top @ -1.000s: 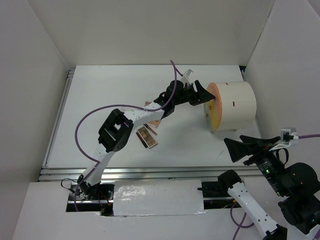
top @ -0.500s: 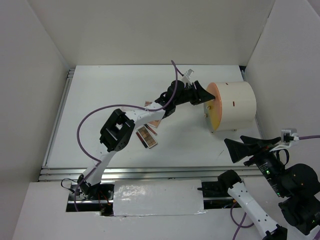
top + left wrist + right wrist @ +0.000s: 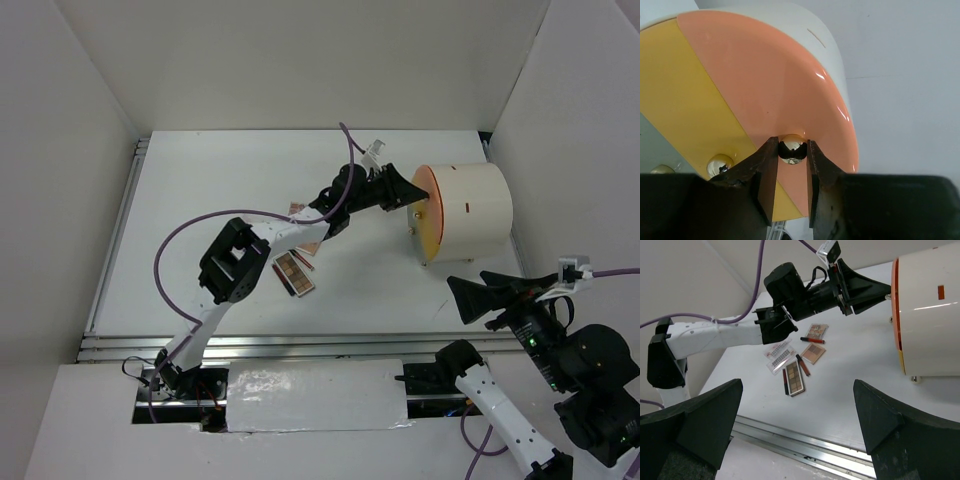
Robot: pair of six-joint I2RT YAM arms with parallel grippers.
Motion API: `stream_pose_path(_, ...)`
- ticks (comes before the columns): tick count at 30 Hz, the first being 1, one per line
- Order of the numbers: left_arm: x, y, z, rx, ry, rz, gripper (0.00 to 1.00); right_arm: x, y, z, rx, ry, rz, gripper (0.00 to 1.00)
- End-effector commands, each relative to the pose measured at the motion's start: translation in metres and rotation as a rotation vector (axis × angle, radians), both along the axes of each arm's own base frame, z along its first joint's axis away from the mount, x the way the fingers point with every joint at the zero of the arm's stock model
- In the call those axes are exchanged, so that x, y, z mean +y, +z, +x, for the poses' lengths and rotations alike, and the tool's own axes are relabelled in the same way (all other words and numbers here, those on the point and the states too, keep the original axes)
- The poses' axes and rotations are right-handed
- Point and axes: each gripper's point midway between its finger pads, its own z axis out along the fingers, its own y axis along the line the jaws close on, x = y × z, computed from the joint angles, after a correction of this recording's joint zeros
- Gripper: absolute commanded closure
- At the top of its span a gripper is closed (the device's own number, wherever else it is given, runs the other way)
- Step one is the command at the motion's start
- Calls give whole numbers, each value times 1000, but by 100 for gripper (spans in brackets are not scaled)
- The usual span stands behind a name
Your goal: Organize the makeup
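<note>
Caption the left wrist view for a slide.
Left hand pinches the shiny round metal knob of the orange drawer front on the white cylinder.

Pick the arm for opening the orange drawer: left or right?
Left. The left gripper is closed around the drawer knob; the right gripper hangs open, short of the cylinder.

Left end effector extended, clamped; right end effector spread wide.

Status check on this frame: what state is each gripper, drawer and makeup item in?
left gripper: shut on the knob
right gripper: open, empty
orange drawer: looks closed
yellow drawer: looks closed
palettes: lying flat, pans showing
packets: lying flat, side by side
sticks: lying loose among the palettes
</note>
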Motion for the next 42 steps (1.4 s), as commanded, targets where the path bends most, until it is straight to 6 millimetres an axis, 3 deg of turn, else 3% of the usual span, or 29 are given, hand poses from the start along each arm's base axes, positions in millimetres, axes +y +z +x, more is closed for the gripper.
stream_pose_path(1, 11, 24, -2, -49, 17, -21, 80, -1, -4, 4, 1, -13, -14, 0)
stream_pose_path(11, 37, 24, 11, -40, 38, -18, 81, 3, -7, 7, 8, -1, -9, 0)
stream_pose_path(16, 52, 26, 13, -38, 67, -9, 84, 5, -7, 8, 9, 5, -9, 0)
stream_pose_path(17, 57, 18, 12, -25, 72, 2, 84, 5, -6, 8, 7, 7, -8, 0)
stream_pose_path(18, 62, 26, 13, -37, 80, -11, 84, 6, -6, 8, 8, 8, -9, 0)
stream_pose_path(21, 71, 25, 12, -40, 89, 2, 84, 7, -5, 9, 8, 13, -5, 0)
stream_pose_path(30, 89, 22, 14, -39, 110, 34, 81, 12, -5, 11, 11, 33, 4, 0)
stream_pose_path(33, 92, 19, 13, -36, 116, 35, 62, 13, -5, 11, 13, 39, 3, 0)
stream_pose_path(34, 93, 20, 11, -36, 115, 31, 24, 15, -6, 12, 15, 44, 0, 0)
stream_pose_path(35, 93, 19, 10, -37, 110, 32, 3, 15, -6, 13, 15, 44, 0, 0)
stream_pose_path(40, 104, 25, 2, -52, 131, 66, 1, 23, -8, 17, 25, 73, -8, 0)
stream_pose_path(42, 120, 29, 1, -59, 188, 131, 1, 28, -9, 19, 20, 99, -14, 0)
